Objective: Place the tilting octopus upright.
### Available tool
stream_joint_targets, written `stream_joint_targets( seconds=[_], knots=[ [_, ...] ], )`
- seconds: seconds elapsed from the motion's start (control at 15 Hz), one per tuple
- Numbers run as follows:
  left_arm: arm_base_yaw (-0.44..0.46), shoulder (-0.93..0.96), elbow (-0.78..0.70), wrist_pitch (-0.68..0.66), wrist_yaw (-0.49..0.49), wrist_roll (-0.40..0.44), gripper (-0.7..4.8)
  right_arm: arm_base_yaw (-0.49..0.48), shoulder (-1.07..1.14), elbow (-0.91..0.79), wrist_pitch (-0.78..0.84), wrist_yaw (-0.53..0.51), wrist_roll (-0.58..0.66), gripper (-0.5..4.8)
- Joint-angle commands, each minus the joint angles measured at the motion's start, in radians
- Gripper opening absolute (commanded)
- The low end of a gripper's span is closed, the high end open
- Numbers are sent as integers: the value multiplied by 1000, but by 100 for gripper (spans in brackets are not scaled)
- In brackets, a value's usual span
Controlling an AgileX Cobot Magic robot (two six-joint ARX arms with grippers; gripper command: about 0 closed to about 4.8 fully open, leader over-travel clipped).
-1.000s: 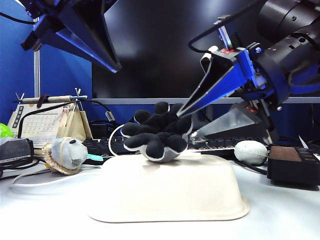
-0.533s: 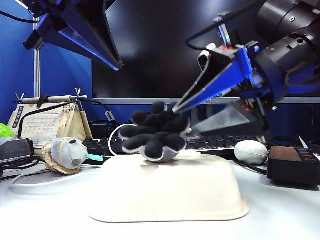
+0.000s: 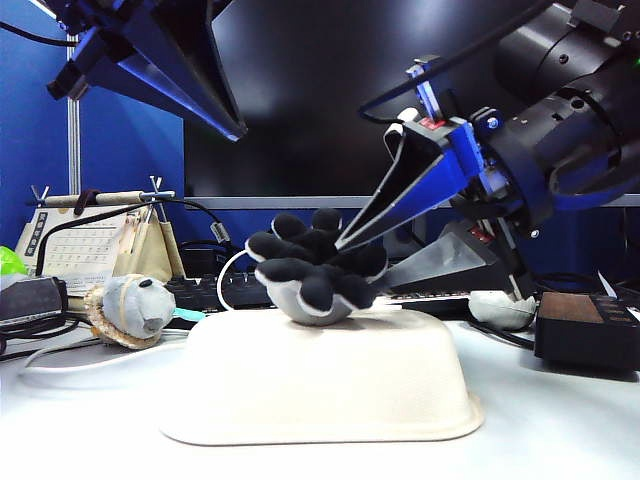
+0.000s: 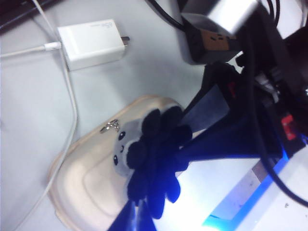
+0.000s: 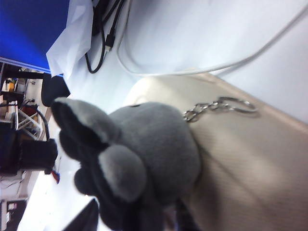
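Note:
The octopus (image 3: 315, 275) lies tilted on an upturned cream tray (image 3: 320, 390), its black underside and tentacles facing the exterior camera and its grey head low. My right gripper (image 3: 362, 265) reaches in from the right and stands open, one finger above the plush and the other at its lower right side. The right wrist view shows the grey octopus (image 5: 144, 159) close up between the dark fingers (image 5: 89, 216), with a keychain (image 5: 219, 107) on the tray (image 5: 250, 163). My left gripper (image 3: 238, 132) hangs high at the upper left, shut and empty, above the octopus (image 4: 144, 154).
A grey-blue plush with a tan rim (image 3: 130, 308) sits left of the tray, before a desk calendar (image 3: 85, 250). A pale oval lump (image 3: 500, 305) and a dark box (image 3: 588, 335) lie to the right. A white charger (image 4: 91, 44) with its cable rests beyond the tray.
My right gripper has come lower and further left over the octopus. The tray has slid a little to the left, and the octopus has shifted with it. The left gripper has stayed put.

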Motion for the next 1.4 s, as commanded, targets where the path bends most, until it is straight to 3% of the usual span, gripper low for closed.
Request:
stream_joint_targets(
  seconds=[0.07, 0.33, 0.73, 0.87, 1.0, 1.07, 1.13, 1.4],
  knots=[
    [0, -2, 1, 10, 5, 0, 22, 1, 0, 8, 58, 18, -1, -3],
    [0, -2, 1, 7, 5, 0, 22, 1, 0, 8, 99, 18, -6, -3],
    [0, -2, 2, 12, 4, 1, 22, 1, -91, 9, 84, 60, -126, -3],
    [0, -2, 2, 28, 4, 1, 22, 1, -151, 9, 47, 69, -224, -3],
    [0, -2, 2, 36, 4, 0, 22, 1, -201, 9, -62, 178, -367, -3],
    [0, -2, 2, 37, 4, 0, 22, 1, -229, 9, -164, 299, -504, -3],
    [0, -2, 2, 37, 4, 0, 22, 1, -236, 9, -207, 362, -550, -3],
    [0, -2, 2, 49, 4, 1, 22, 47, -238, 9, -170, 492, -585, -3]
  ],
)
